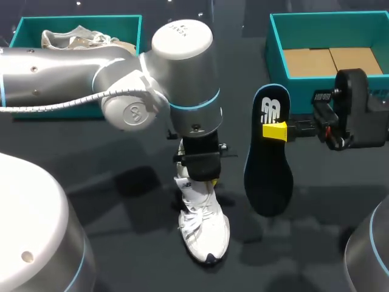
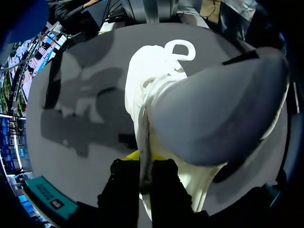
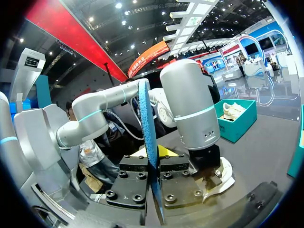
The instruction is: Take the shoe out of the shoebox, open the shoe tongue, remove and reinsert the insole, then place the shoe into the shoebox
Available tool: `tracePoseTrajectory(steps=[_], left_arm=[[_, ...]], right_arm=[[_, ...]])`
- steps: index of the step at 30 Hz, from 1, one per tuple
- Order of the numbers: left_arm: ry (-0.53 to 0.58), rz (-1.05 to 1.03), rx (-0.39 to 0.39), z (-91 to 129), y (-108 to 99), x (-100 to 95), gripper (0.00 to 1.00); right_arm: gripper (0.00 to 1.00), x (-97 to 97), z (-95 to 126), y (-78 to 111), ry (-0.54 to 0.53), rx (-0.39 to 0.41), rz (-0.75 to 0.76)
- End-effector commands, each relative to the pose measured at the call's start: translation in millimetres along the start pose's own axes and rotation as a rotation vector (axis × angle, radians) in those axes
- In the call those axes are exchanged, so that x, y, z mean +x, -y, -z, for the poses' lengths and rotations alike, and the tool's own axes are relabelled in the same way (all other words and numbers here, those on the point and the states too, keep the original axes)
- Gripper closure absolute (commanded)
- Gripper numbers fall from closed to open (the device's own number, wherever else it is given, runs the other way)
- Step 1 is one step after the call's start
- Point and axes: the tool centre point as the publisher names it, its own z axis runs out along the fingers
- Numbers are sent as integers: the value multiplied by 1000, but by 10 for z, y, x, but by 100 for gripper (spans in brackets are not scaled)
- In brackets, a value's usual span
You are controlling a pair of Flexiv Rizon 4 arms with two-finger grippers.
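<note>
The white sneaker (image 1: pixel 203 234) sits on the dark tabletop (image 1: pixel 140 255) near the middle, its toe toward the near edge and its laces loose. The left claw (image 1: pixel 199 176) comes straight down onto the shoe's far end. In the left wrist view this claw (image 2: pixel 142 161) is clamped on the upper rim of the sneaker (image 2: pixel 152 76), one finger on each side of the white edge, with the grey lining spread wide beside it.

The insole (image 1: pixel 267 164) is out of the shoe and held in the air just right of it. It hangs upright lengthwise, heel end up and dark face toward the camera. The right claw (image 1: pixel 275 131) pinches it from the right near its upper part. In the right wrist view the insole (image 3: pixel 148 123) runs edge-on between that claw's (image 3: pixel 153 156) closed fingers.

At the far left stands a teal shoebox (image 1: pixel 79 21) holding a second sneaker (image 1: pixel 73 39). At the far right is another teal shoebox (image 1: pixel 328 18) with a cardboard floor.
</note>
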Motion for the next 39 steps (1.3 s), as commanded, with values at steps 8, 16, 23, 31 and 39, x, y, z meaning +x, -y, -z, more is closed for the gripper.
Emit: tracePoseTrajectory(steps=[8,16,23,31,39], left_arm=[[-5,-16,13,-104,-95,-93,72],[83,-12,10,75,-189,-113,0],[342,-3,-62,631,-260,-163,0],[639,-19,-151,1371,-368,-301,0],[639,-19,-151,1371,-368,-301,0]], right_arm=[[100,-1,-9,7,1,0,0],[100,-1,-9,7,1,0,0],[100,-1,-9,7,1,0,0],[100,-1,-9,7,1,0,0],[100,-1,-9,7,1,0,0]])
